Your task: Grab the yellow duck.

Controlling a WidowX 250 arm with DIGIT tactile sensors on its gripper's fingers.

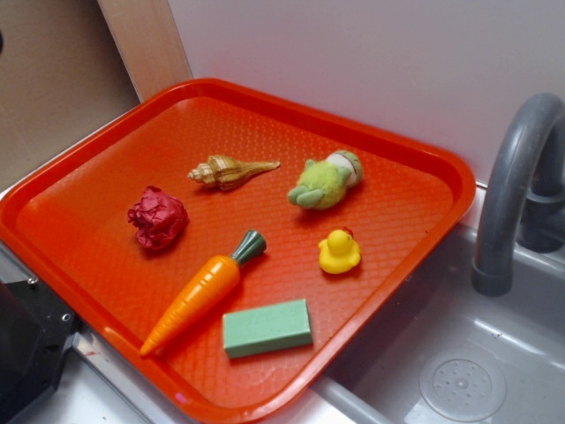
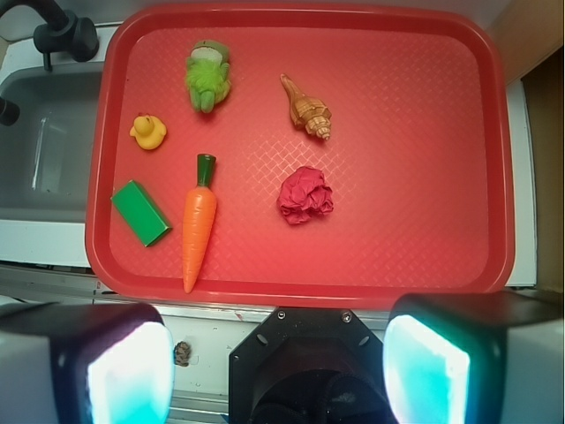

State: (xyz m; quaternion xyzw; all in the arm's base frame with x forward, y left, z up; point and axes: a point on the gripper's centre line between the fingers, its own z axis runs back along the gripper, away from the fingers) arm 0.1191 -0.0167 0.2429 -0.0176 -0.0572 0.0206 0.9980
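The yellow duck sits upright on the red tray, right of centre, between the green plush and the green block. In the wrist view the yellow duck is near the tray's left side. My gripper is open and empty, its two pads wide apart at the bottom of the wrist view, high above and behind the tray's near edge, far from the duck. In the exterior view only a black part of the arm shows at the lower left.
On the tray lie a fuzzy green plush, a seashell, a crumpled red ball, an orange toy carrot and a green block. A grey sink with a faucet is at the right.
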